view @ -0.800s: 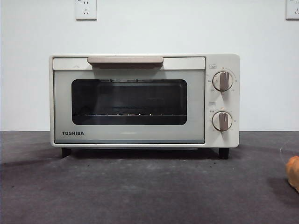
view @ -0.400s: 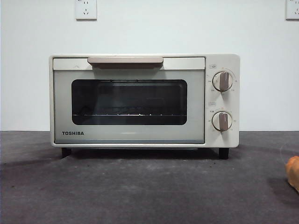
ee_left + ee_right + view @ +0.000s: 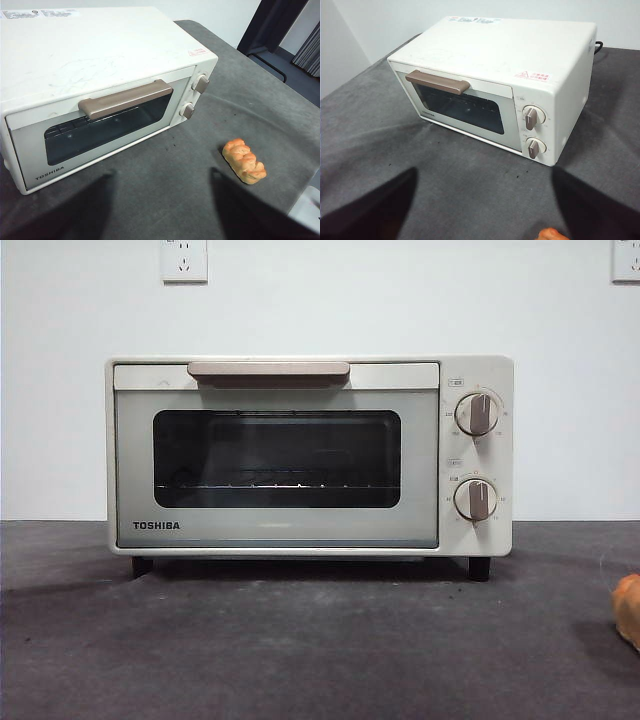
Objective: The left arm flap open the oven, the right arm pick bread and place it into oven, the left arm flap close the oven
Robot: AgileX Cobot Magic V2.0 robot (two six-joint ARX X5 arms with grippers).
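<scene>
The cream-white Toshiba oven (image 3: 300,455) stands on the grey table with its door shut and its beige bar handle (image 3: 268,370) at the top. The oven also shows in the left wrist view (image 3: 100,65) and the right wrist view (image 3: 520,55). The orange-brown bread (image 3: 244,161) lies on the table in front of the oven's knob side. It peeks in at the right edge of the front view (image 3: 629,610) and low in the right wrist view (image 3: 552,234). My left gripper (image 3: 161,174) hangs open above the table before the door. My right gripper (image 3: 484,171) is open, above the bread.
Two round knobs (image 3: 477,413) sit on the oven's right side. The white wall behind carries sockets (image 3: 184,260). The table's edge (image 3: 300,105) lies past the bread, with a dark frame (image 3: 270,30) beyond it. Neither arm shows in the front view.
</scene>
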